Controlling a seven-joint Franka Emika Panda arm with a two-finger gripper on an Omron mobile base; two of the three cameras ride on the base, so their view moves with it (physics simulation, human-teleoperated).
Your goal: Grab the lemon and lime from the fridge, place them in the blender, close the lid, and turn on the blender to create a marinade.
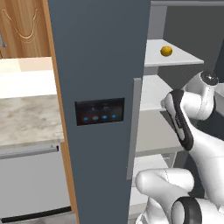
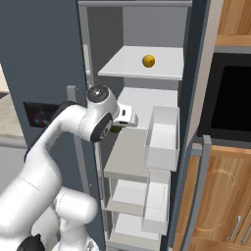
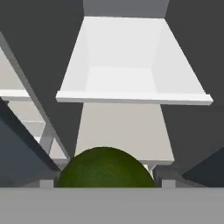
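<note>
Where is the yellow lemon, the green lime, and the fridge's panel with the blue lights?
lemon [image 2: 148,61]: right base view, middle of the fruit on the upper shelf.
lime [image 3: 105,168]: hand view, its rounded green top.
fridge panel [image 1: 99,111]: left base view, centre of the black panel.

You'll find no readable text here; the fridge [image 1: 100,87] panel [image 1: 99,111] bears just small blue lights, no legible words.

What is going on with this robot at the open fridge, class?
The white arm is reaching into the open fridge. Its claw has a dark green fruit, likely the lime, right at its tips; the hand view shows the lime close up, though whether the claw has shut on it is unclear. The lemon sits untouched on the upper shelf.
</note>
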